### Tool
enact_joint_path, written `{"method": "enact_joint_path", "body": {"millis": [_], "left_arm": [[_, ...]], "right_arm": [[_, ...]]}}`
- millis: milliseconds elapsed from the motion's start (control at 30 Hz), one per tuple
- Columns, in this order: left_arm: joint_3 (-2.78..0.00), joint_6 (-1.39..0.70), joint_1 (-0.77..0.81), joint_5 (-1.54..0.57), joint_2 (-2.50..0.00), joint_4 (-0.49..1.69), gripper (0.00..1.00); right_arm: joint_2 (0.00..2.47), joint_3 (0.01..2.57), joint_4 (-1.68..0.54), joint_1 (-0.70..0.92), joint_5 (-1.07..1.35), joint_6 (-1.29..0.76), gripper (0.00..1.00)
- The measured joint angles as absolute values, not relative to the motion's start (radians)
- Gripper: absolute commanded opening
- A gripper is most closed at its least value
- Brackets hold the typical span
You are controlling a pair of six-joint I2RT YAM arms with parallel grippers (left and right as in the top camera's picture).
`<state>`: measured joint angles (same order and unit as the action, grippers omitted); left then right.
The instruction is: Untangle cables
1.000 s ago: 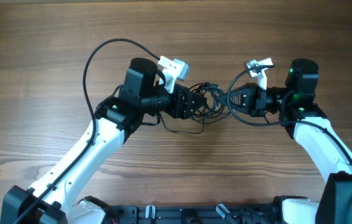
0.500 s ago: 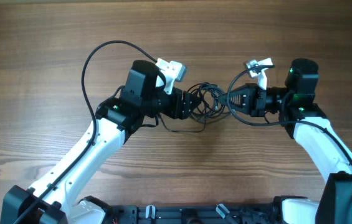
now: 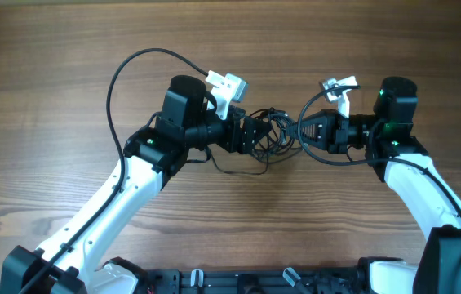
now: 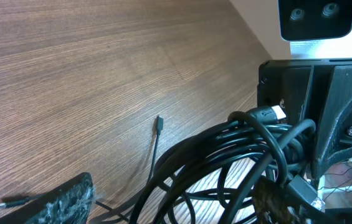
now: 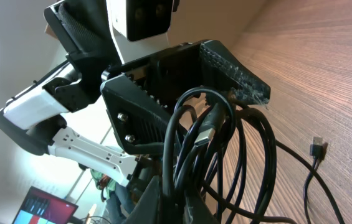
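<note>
Left gripper is sitting released, its jaws spread around the near side of the cables. They're looking a touch wider than a second ago, and it's poking slightly further into the knot than half a second back. Right gripper isn't budging, still clenched on the far end of the bundle, with cords running straight out of its fingertips. The knot is bunching right between the two grippers, with one loose plug end lying on the table just beyond the left fingers.
</note>
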<state>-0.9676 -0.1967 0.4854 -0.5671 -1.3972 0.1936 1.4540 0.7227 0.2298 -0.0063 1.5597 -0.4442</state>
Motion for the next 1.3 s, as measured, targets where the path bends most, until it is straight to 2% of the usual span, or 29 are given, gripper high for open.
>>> {"method": "enact_joint_path", "body": {"millis": [200, 233, 267, 300, 333, 367, 500, 600, 733, 767, 833, 900, 1000, 1100, 1167, 1267, 1300], "left_arm": [[-0.968, -0.197, 0.519, -0.55, -1.426, 0.173, 0.82], [-0.968, -0.197, 0.542, -0.545, -1.452, 0.159, 0.69], [-0.968, -0.197, 0.557, -0.532, -1.468, 0.147, 0.5], [-0.968, -0.197, 0.569, -0.498, -1.479, 0.145, 0.26], [-0.968, -0.202, 0.582, -0.443, -1.493, 0.147, 0.11], [-0.968, -0.205, 0.59, -0.408, -1.497, 0.151, 0.04], [-0.976, -0.223, 0.617, -0.241, -1.495, 0.16, 0.04], [-0.974, -0.226, 0.613, -0.128, -1.482, 0.179, 0.04], [-0.968, -0.23, 0.595, -0.023, -1.409, 0.221, 0.04], [-0.968, -0.23, 0.588, -0.006, -1.388, 0.232, 0.04], [-0.968, -0.231, 0.587, 0.012, -1.373, 0.265, 0.04], [-0.968, -0.231, 0.587, 0.023, -1.373, 0.276, 0.04], [-0.968, -0.231, 0.588, 0.04, -1.374, 0.239, 0.04], [-0.968, -0.239, 0.619, 0.04, -1.374, 0.224, 0.04], [-0.968, -0.248, 0.673, 0.039, -1.374, 0.224, 0.04], [-0.968, -0.26, 0.734, 0.04, -1.374, 0.223, 0.04], [-0.968, -0.267, 0.75, 0.042, -1.374, 0.217, 0.04]], "right_arm": [[1.454, 0.723, 0.23, -0.006, 1.56, -0.446, 0.04], [1.454, 0.723, 0.229, -0.006, 1.56, -0.448, 0.04], [1.454, 0.723, 0.23, -0.006, 1.56, -0.448, 0.05], [1.454, 0.723, 0.229, -0.006, 1.56, -0.448, 0.06], [1.454, 0.723, 0.229, -0.006, 1.56, -0.448, 0.07], [1.454, 0.723, 0.229, -0.005, 1.556, -0.448, 0.08], [1.455, 0.723, 0.222, 0.006, 1.443, -0.448, 0.13], [1.452, 0.726, 0.109, 0.007, 1.229, -0.446, 0.15], [1.452, 0.73, -0.141, -0.002, 0.726, -0.501, 0.67], [1.452, 0.73, -0.146, -0.008, 0.679, -0.492, 0.7], [1.446, 0.73, -0.147, -0.011, 0.687, -0.464, 0.64], [1.417, 0.73, -0.146, -0.017, 0.742, -0.448, 0.51], [1.293, 0.728, -0.099, -0.004, 0.956, -0.44, 0.51], [1.262, 0.728, 0.005, 0.092, 1.021, -0.435, 0.51], [1.262, 0.728, 0.046, 0.184, 0.969, -0.432, 0.46], [1.262, 0.728, 0.046, 0.227, 0.851, -0.429, 0.41], [1.262, 0.728, 0.046, 0.237, 0.821, -0.427, 0.37]]}}
